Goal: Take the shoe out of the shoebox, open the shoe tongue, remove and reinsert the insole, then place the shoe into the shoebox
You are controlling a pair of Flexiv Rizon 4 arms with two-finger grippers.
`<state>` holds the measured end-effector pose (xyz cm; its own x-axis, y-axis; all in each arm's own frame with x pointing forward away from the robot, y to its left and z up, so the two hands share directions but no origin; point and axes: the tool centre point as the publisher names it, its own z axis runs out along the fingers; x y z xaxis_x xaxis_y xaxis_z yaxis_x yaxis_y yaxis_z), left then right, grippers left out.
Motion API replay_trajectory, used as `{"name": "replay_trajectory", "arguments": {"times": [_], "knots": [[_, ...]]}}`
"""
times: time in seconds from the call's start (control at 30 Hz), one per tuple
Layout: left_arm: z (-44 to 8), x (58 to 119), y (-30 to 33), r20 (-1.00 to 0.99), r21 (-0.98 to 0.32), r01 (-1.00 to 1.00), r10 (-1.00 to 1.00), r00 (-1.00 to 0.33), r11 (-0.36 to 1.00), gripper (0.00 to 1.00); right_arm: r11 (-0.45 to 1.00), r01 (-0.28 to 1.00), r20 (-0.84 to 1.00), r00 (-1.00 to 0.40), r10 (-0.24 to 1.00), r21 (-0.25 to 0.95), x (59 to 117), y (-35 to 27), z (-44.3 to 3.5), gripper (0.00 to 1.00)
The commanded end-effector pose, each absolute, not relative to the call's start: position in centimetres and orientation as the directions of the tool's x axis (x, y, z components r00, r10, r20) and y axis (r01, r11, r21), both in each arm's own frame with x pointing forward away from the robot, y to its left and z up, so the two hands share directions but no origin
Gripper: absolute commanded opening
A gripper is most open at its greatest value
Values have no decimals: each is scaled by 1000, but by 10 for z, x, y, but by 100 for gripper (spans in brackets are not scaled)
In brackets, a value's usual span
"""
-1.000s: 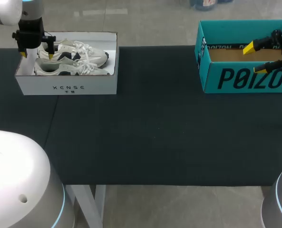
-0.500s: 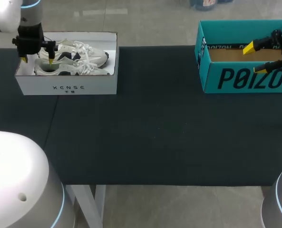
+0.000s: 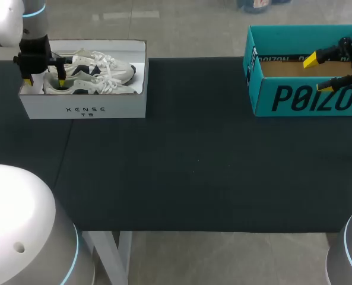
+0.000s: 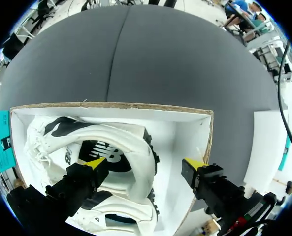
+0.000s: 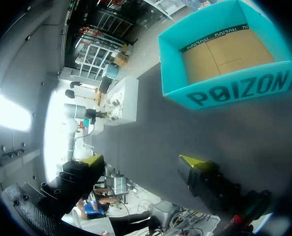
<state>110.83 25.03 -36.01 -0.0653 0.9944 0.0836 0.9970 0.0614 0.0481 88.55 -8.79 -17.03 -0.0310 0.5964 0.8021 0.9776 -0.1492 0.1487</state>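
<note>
A white shoebox (image 3: 86, 110) stands at the table's far left with two white sneakers lying side by side in it, a front shoe (image 3: 98, 87) and a rear shoe (image 3: 101, 62). My left gripper (image 3: 44, 82) hangs open over the box's left end, at the front shoe's heel. In the left wrist view this gripper (image 4: 146, 163) straddles the heel (image 4: 131, 142): one fingertip is over the shoe's mouth, the other over the bare box floor by the end wall. My right gripper (image 3: 318, 72) is open and holds nothing above the table in front of the teal box (image 3: 294, 98).
The teal box (image 5: 224, 59) at the far right is open, with a bare cardboard floor. Black table cloth (image 3: 193, 160) stretches between the two boxes. The table's front edge runs along the bottom of the cloth.
My left gripper has moved lower, onto the front shoe's heel. The right arm has not moved.
</note>
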Motion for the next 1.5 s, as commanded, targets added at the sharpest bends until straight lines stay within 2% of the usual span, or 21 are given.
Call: {"name": "replay_trajectory", "arguments": {"times": [0.03, 0.17, 0.23, 0.3, 0.37, 0.43, 0.57, 0.7, 0.73, 0.97, 1.03, 1.07, 1.1, 1.5], "knots": [[-368, 1118, 252, 75, 32, 998, 995, -63, 61, 100, -149, 978, 801, -30, 599, 148, 885, -88, -171, 100], [-373, 1119, 253, 70, 24, 999, 996, -50, 49, 100, -149, 978, 801, -30, 599, 148, 885, -88, -171, 100], [-376, 1119, 253, 69, 24, 999, 997, -45, 44, 93, -149, 978, 801, -30, 599, 148, 885, -88, -171, 100], [-378, 1118, 253, 68, 23, 999, 997, -44, 42, 91, -149, 978, 801, -30, 599, 148, 885, -88, -171, 100], [-380, 1117, 253, 68, 20, 999, 997, -44, 43, 82, -149, 978, 801, -30, 599, 148, 885, -88, -171, 100], [-382, 1116, 253, 64, 17, 999, 997, -40, 39, 82, -149, 978, 801, -30, 599, 148, 885, -88, -171, 100], [-387, 1115, 252, 57, 2, 999, 998, -37, 37, 73, -149, 978, 801, -30, 599, 148, 885, -88, -171, 100], [-390, 1115, 253, 50, -9, 999, 998, -38, 38, 56, -149, 978, 801, -30, 599, 148, 885, -88, -171, 100], [-391, 1114, 255, 45, -13, 999, 998, -39, 39, 47, -149, 978, 801, -30, 599, 148, 885, -88, -171, 100], [-395, 1113, 257, 45, -28, 999, 998, -35, 36, 42, -149, 978, 801, -30, 599, 148, 885, -88, -171, 100], [-396, 1113, 258, 40, -34, 999, 999, -32, 34, 33, -149, 978, 801, -30, 599, 148, 885, -88, -171, 100], [-396, 1113, 259, 38, -36, 999, 999, -31, 32, 9, -149, 978, 801, -30, 599, 148, 885, -88, -171, 100], [-395, 1113, 259, 37, -36, 999, 999, -30, 32, 0, -149, 978, 801, -30, 599, 148, 885, -88, -171, 100], [-360, 1111, 262, 15, -33, 999, 999, 31, -31, 0, -149, 978, 801, -30, 599, 148, 885, -88, -171, 100]]}}
